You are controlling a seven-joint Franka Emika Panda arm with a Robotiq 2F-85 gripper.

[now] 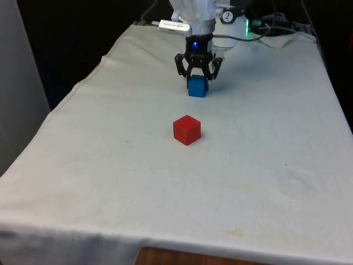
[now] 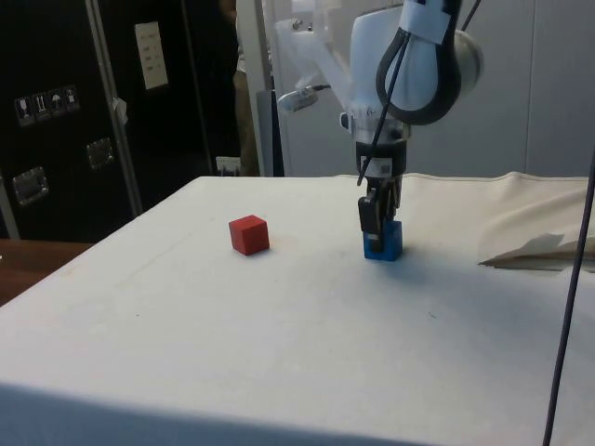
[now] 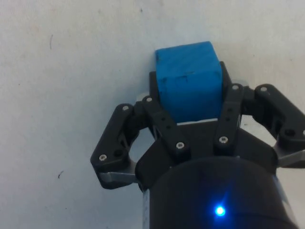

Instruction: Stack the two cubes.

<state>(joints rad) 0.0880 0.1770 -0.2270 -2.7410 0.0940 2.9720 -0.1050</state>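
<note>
Centrally placed, tool (image 1: 198, 77) gripping blue cube (image 1: 197, 88), red cube (image 1: 187, 130) apart

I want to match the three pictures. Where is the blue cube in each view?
Front view: the blue cube sits on the cloth under the pincer, behind the red cube.
Side view: the blue cube is right of the red cube, apart from it, with the pincer over it.
Wrist view: the blue cube lies between the pincer's fingers.
Shared landmark: the pincer on the blue cube.
</note>
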